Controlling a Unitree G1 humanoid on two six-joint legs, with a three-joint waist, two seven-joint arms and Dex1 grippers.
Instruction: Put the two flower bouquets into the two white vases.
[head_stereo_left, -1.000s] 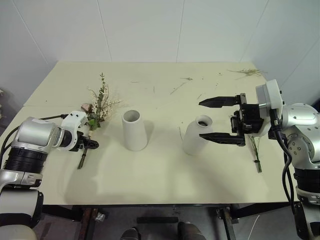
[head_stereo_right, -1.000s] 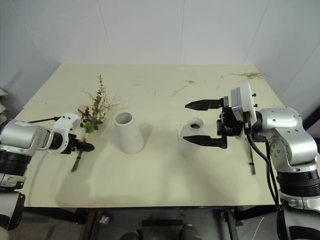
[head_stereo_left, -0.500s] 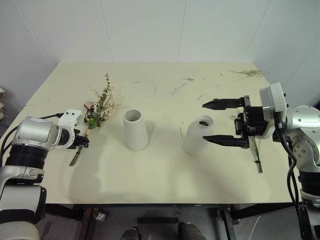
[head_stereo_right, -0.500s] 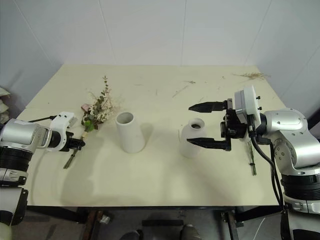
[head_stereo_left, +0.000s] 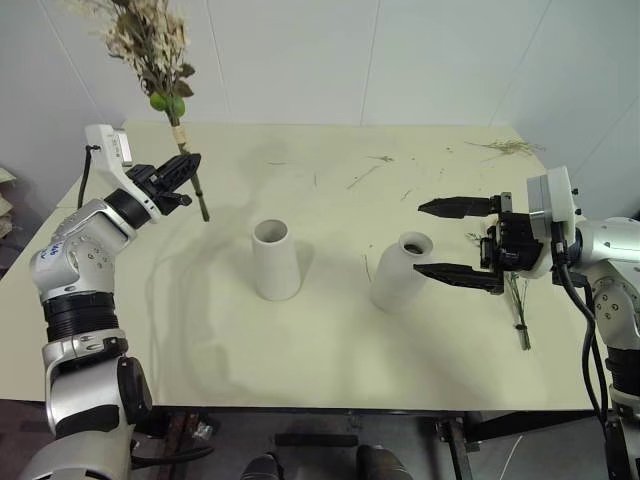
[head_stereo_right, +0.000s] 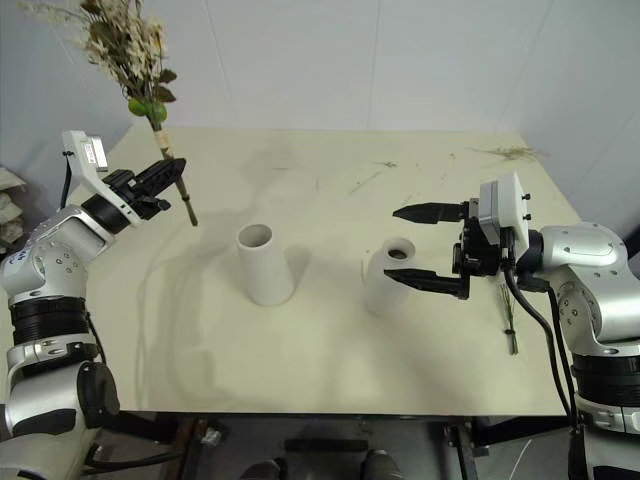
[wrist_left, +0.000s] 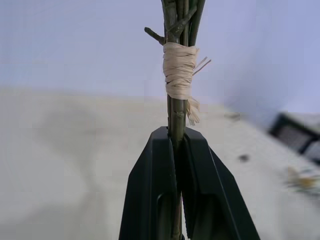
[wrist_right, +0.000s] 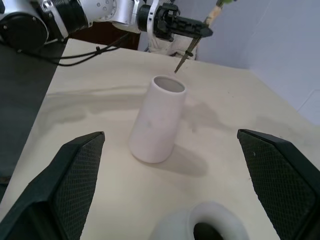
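Clamped tight, the left jaws (head_stereo_left: 188, 163) hold the green stems of the bushy bouquet (head_stereo_left: 150, 45) just below its tan twine binding (wrist_left: 180, 70). That bouquet stands nearly upright in the air, sprigs and leaves at the top and the cut stem ends pointing down, up and off to the robot's left of the plain wide-mouthed vase (head_stereo_left: 276, 259), clear of the tabletop (head_stereo_left: 300, 330).

On the other side the right jaws (head_stereo_left: 452, 240) gape wide and hold nothing; the two black fingers lie level and point toward the plain wide-mouthed vase, one beyond the mouth of the narrow-necked vase (head_stereo_left: 402, 270) and one nearer the robot, beside its body. Whether either finger touches it I cannot tell.

Taking the plain wide-mouthed vase as the mark, it stands upright near the middle of the tabletop. The narrow-necked vase stands upright to its right, a little apart. Farther right again, past the right jaws, the slim bouquet (head_stereo_left: 518, 310) lies flat on the tabletop, partly hidden by the arm. Loose dried twigs (head_stereo_left: 505, 147) lie at the far right corner, well apart from the plain wide-mouthed vase, with a few thin scraps (head_stereo_left: 358, 176) scattered beyond it.
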